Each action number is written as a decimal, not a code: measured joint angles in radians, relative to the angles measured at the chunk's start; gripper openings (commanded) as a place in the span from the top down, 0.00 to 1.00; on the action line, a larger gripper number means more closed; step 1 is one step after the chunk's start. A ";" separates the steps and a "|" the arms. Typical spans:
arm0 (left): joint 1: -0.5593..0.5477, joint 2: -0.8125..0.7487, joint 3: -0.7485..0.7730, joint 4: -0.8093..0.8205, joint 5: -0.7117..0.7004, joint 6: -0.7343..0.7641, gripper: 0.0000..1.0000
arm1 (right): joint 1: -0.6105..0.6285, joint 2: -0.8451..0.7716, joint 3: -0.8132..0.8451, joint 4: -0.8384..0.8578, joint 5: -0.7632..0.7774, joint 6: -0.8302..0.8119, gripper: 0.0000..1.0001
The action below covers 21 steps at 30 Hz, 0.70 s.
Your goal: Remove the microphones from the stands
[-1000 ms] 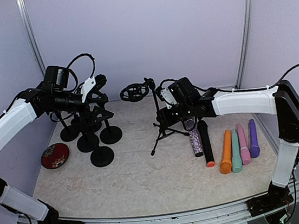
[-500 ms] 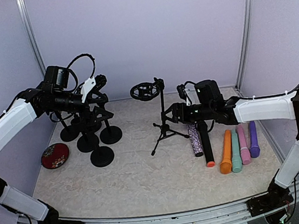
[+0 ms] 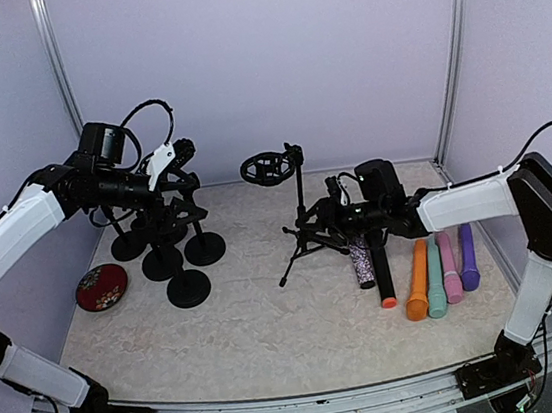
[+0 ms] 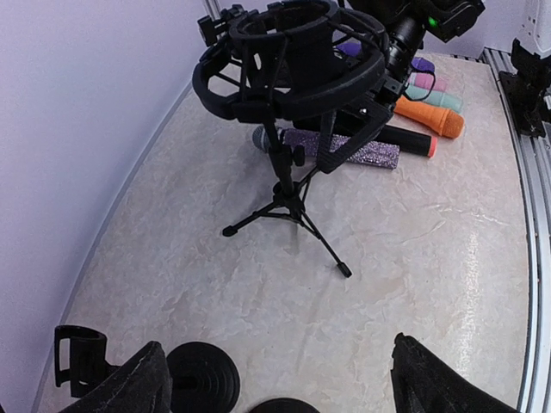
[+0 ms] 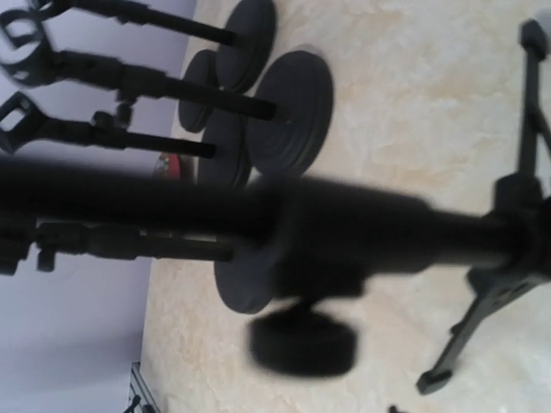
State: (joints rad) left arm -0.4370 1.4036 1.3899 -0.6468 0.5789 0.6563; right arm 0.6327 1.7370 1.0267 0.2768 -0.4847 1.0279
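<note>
Markings: none legible.
No lettering, brand or number reads on the microphones (image 3: 419, 293), the tripod stand (image 3: 301, 198) or the red dish (image 3: 100, 286).

We hold our left arm (image 3: 17, 233) up from its base at the near left corner, the white forearm slanting toward the far left and ending high above the table. Our left gripper (image 3: 186, 159) points to the right, and its two fingers (image 4: 129, 387) stand wide apart with nothing between them. Our right arm (image 3: 462, 204) rises from the near right corner to a bent elbow, then stretches its white forearm leftward, low and nearly level. Our right gripper (image 3: 342, 213) points left; its own camera is blurred, but its jaws stand about half open.
</note>
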 measured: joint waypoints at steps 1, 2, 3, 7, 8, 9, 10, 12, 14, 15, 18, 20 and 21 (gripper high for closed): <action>0.000 -0.008 -0.010 0.000 -0.005 0.001 0.16 | -0.006 0.013 0.005 0.003 -0.008 0.010 0.51; 0.000 -0.016 -0.019 -0.003 -0.009 0.003 0.16 | -0.013 0.024 0.010 0.006 -0.013 0.016 0.52; 0.000 -0.024 -0.031 -0.005 -0.012 0.005 0.17 | -0.018 0.031 0.011 0.011 -0.018 0.019 0.53; -0.005 -0.058 -0.108 -0.012 -0.028 0.023 0.18 | -0.041 0.050 0.016 0.028 -0.042 0.037 0.57; -0.008 -0.066 -0.134 -0.015 -0.037 0.027 0.18 | -0.045 0.055 0.023 0.030 -0.050 0.040 0.57; -0.013 -0.072 -0.158 -0.017 -0.044 0.033 0.18 | -0.047 0.060 0.031 0.035 -0.057 0.040 0.57; -0.018 -0.077 -0.182 -0.018 -0.051 0.038 0.18 | -0.050 0.065 0.039 0.038 -0.063 0.042 0.58; -0.023 -0.083 -0.224 -0.021 -0.067 0.046 0.18 | -0.053 0.076 0.053 0.049 -0.076 0.044 0.59; -0.025 -0.089 -0.263 -0.022 -0.079 0.052 0.19 | -0.053 0.085 0.061 0.060 -0.089 0.045 0.60; -0.025 -0.091 -0.275 -0.024 -0.085 0.053 0.19 | -0.053 0.087 0.063 0.064 -0.094 0.046 0.62; -0.025 -0.108 -0.325 -0.022 -0.107 0.061 0.19 | -0.053 0.093 0.064 0.070 -0.106 0.047 0.72; -0.025 -0.129 -0.367 -0.018 -0.124 0.066 0.19 | -0.053 0.096 0.064 0.072 -0.106 0.049 0.81; -0.025 -0.138 -0.383 -0.016 -0.130 0.068 0.19 | -0.053 0.098 0.064 0.070 -0.106 0.050 0.86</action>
State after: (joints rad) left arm -0.4618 1.2659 1.0065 -0.6628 0.4492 0.7246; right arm 0.5800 1.8347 1.0912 0.3470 -0.5907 1.0779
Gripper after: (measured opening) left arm 0.811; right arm 0.251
